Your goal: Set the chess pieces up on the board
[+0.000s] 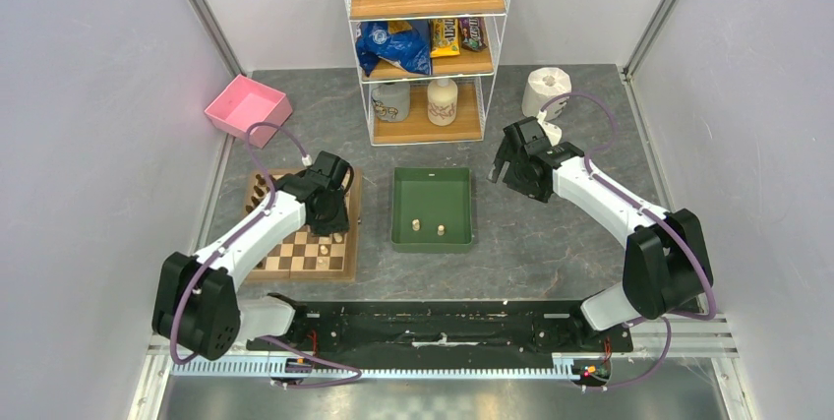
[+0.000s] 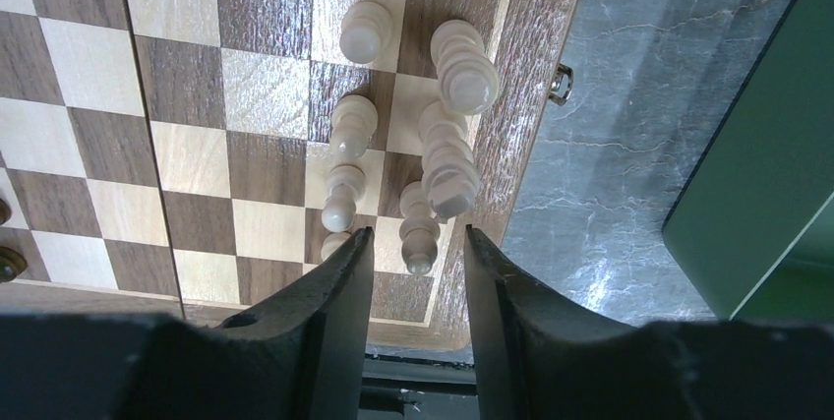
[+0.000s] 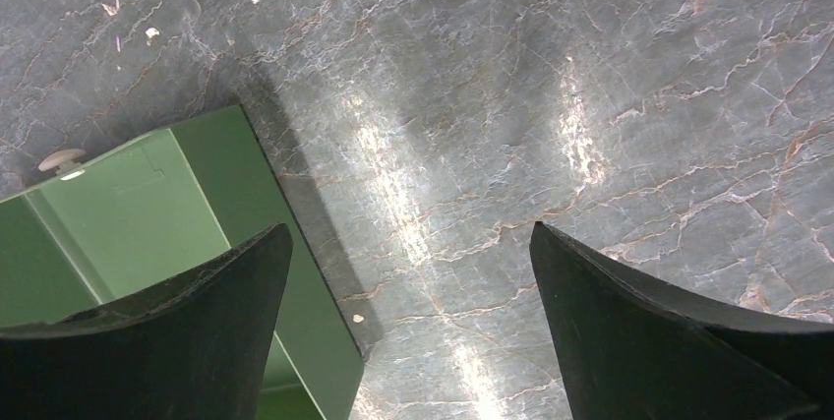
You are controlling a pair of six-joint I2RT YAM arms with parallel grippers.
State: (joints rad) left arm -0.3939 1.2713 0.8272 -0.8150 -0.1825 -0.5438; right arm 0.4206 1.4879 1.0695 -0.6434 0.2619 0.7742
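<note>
**Left arm setting a pale piece at the board's right edge; right arm idle**

Top view:
- Left gripper [image 1: 334, 228] sat low over the right edge of the board [image 1: 295, 265], in among the pale pieces [image 1: 325, 261]. Jaw gap was unreadable from here.
- Dark pieces [image 1: 258, 189] lined the board's far-left edge.
- Tray [image 1: 396, 209] lay just right of the board, with two pale pieces in it.
- Right gripper [image 1: 502, 172] hung well right of the board, past the tray, and carried nothing.

Left wrist:
- Jaws were parted narrowly. One pale piece [image 2: 420, 233] stood upright between the tips, on a square by the board's right border.
- A gap showed on both sides of it, so it looked unclamped, with neither of the fingers [image 2: 344, 287] touching it.
- More pale pieces stood just beside it, along the same edge.
- My read: this was the release step of a placement. The next move called for a straight vertical lift with no swing, since the neighbours crowded the tips. Two pieces were still in the tray.

Right wrist:
- Jaws were wide and empty over the table [image 3: 551, 95].
- The tray's corner lay under one finger, and no piece showed inside the tray.
</note>
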